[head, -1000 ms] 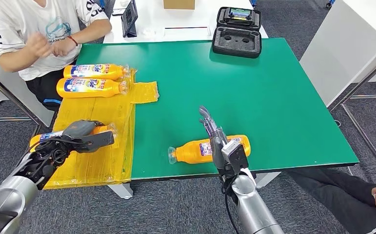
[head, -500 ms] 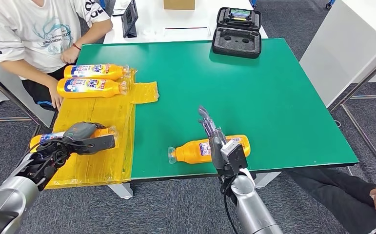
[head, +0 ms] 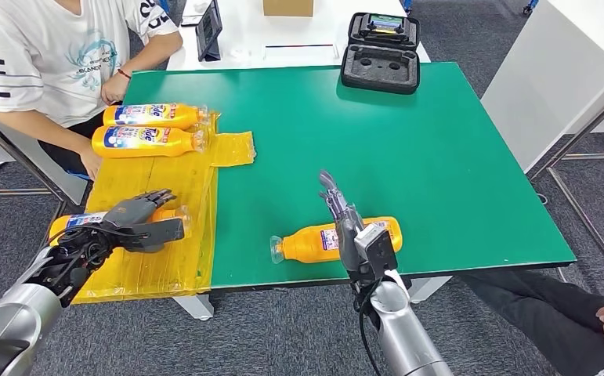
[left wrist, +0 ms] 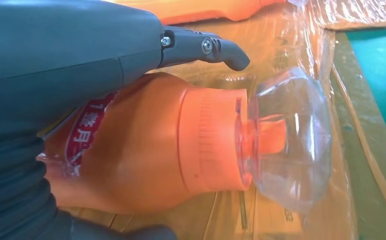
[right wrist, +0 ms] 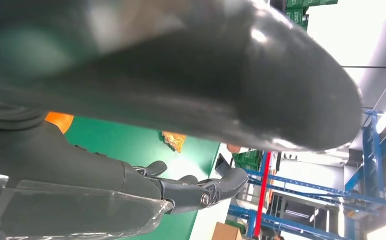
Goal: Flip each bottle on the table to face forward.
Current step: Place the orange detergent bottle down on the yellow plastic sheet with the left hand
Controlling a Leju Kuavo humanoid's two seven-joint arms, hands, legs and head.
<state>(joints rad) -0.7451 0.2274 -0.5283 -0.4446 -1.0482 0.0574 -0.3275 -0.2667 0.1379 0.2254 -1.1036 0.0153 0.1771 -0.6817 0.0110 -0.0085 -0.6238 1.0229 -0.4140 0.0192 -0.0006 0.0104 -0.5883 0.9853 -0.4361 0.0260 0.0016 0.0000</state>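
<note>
An orange bottle [head: 70, 222] with a clear cap lies on the yellow sheet [head: 165, 184] at the front left, label partly up. My left hand [head: 135, 218] lies over it with fingers lifted and spread; up close the bottle [left wrist: 180, 145] sits against the palm of that hand [left wrist: 70, 55], one finger stretched above the neck. A second orange bottle [head: 308, 244] lies on the green table [head: 408, 157] near the front edge, cap to the left. My right hand [head: 341, 213] stands over its middle, fingers straight, holding nothing. Two more bottles [head: 153, 115] [head: 146, 141] lie label-up at the back left.
A person [head: 56, 55] sits at the table's left corner, one hand at the yellow sheet's edge beside the two bottles. A black foam case [head: 381, 55] stands at the back. A white panel [head: 557, 86] and metal frame flank the right side.
My left hand's fingers have uncurled from the bottle and spread upward. The person has lowered an arm to the sheet's edge. My right hand has stayed put.
</note>
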